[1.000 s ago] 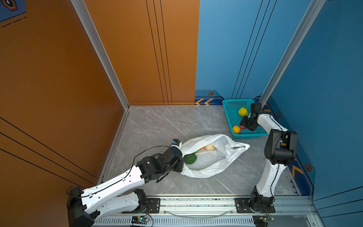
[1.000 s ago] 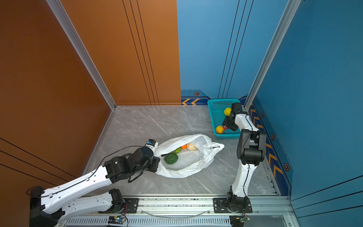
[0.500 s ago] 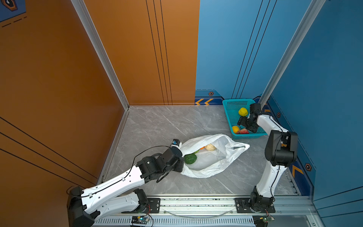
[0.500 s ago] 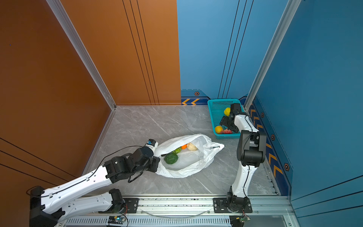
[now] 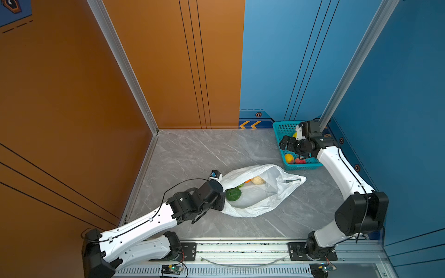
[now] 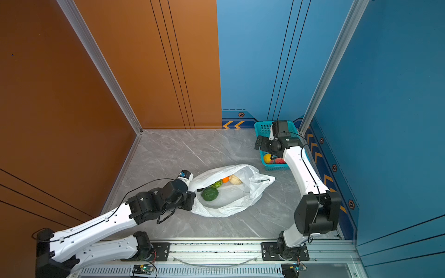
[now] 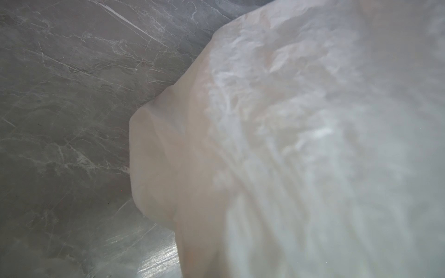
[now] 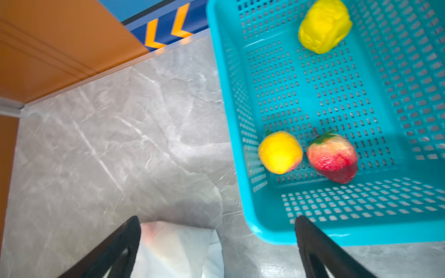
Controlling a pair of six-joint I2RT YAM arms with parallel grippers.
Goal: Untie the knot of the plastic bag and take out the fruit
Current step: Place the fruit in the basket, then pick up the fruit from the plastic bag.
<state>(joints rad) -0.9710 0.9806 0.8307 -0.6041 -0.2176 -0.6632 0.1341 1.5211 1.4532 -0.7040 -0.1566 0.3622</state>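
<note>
The plastic bag (image 5: 255, 209) lies open mid-table with fruit (image 5: 233, 194) inside. The left gripper (image 5: 222, 198) is pressed together, seemingly pinching its rim. The right gripper (image 8: 216, 217) hangs spread and empty at the basket (image 8: 313, 234) in the table's far-right corner.

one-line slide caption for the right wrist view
Open right gripper by the teal basket, which holds a yellow fruit, a yellow-orange fruit and a red strawberry

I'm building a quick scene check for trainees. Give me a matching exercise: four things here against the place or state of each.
1 red fruit
2 dark green fruit
3 left gripper
4 right gripper

a open, holding nothing
b in the plastic bag
c in the teal basket
d shut on the plastic bag's edge

Pairs: 1c, 2b, 3d, 4a
</note>
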